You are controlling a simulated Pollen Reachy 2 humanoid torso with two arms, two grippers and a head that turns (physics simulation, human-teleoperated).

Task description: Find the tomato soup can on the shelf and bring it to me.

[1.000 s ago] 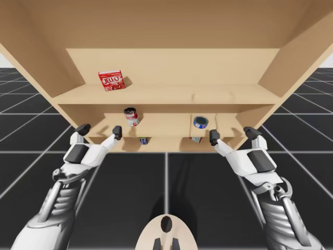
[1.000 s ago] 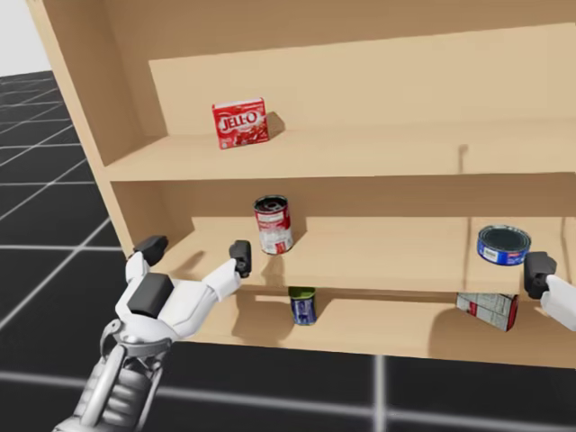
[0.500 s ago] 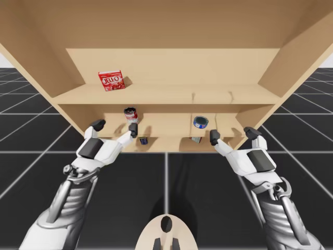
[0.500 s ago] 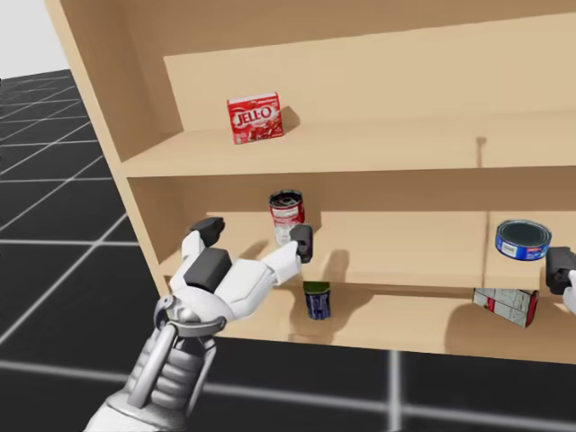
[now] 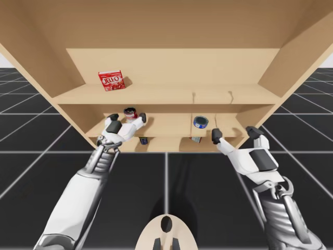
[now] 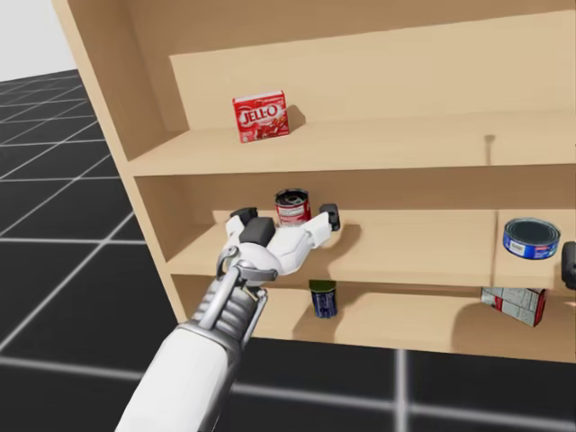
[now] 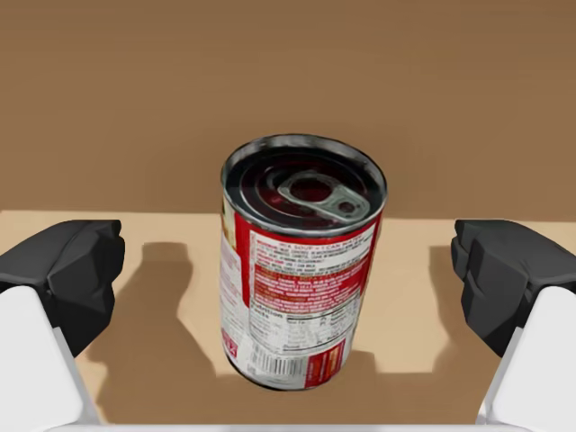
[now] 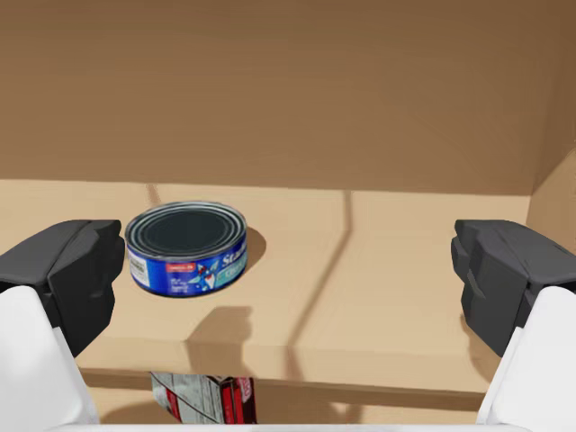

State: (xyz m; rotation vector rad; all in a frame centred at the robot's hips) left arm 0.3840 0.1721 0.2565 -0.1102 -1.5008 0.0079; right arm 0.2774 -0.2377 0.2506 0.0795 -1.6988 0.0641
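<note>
Three cylindrical metal cans (image 6: 323, 299), two cardboard boxes (image 6: 261, 117), one wooden shelf (image 5: 166, 95). The red soup can (image 7: 301, 261) stands upright on the middle board, untouched between the wide-spread fingers of my left gripper (image 7: 288, 270). My right gripper (image 8: 288, 270) gapes wide too.

Bright, even light is reaching the wooden shelf (image 5: 166, 96) from the front, while the lower compartments are sitting in darker brown shade. The red-and-white can (image 7: 301, 261) is throwing soft-edged shadows onto the board beside it, its lid catching a dull sheen, and the flat blue can (image 8: 186, 249) is casting a small shadow at its side. In the high view the wide lens is splaying the shelf's side walls outward.
</note>
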